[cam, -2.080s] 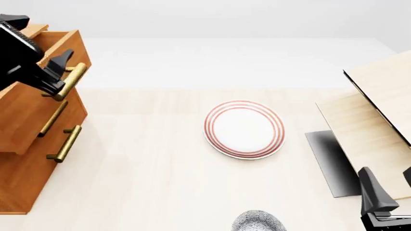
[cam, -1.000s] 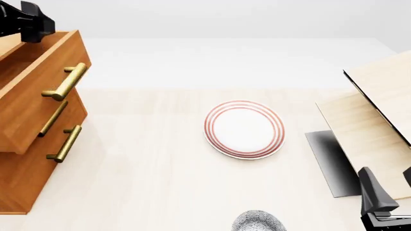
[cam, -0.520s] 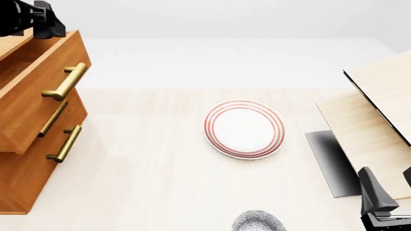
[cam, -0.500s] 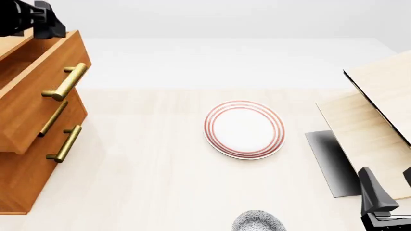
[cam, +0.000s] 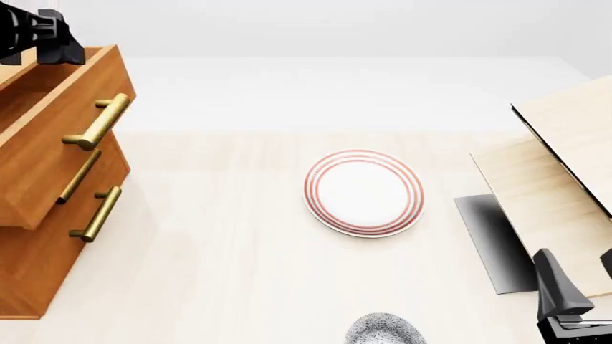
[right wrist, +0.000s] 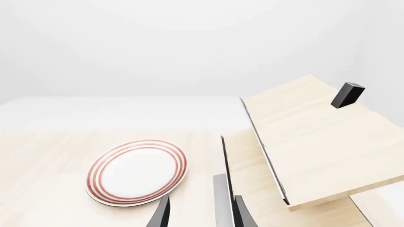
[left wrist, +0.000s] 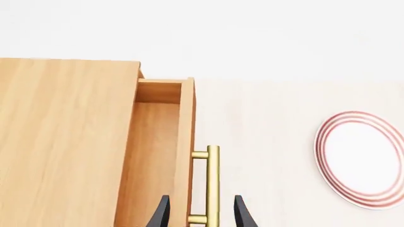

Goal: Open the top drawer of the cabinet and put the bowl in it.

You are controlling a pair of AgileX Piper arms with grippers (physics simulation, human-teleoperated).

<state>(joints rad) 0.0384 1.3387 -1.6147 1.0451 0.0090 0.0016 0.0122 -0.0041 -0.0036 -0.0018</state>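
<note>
The cabinet (cam: 39,236) stands at the table's left edge, its top drawer (cam: 57,143) pulled out and its brass handle (cam: 96,122) free. In the left wrist view the open drawer (left wrist: 154,161) shows a bare wooden inside. My left gripper (cam: 43,36) hovers open above the cabinet's back corner, holding nothing; its fingertips (left wrist: 162,213) frame the handle (left wrist: 213,184) from higher up. The speckled bowl (cam: 385,331) sits at the near edge, half cut off. My right gripper (cam: 581,283) rests open at the near right, well to the bowl's right, and empty (right wrist: 200,213).
A white plate with red rings (cam: 365,192) lies mid-table, also seen as the plate (right wrist: 137,171). Pale wood boards (cam: 560,179) lean at the right over a dark grey slab (cam: 488,240). A small black block (right wrist: 347,94) sits on the upper board.
My left gripper has let go of the top drawer's handle, risen above the cabinet, and lately drifted slightly left. The drawer stays open. The right arm has not moved.
</note>
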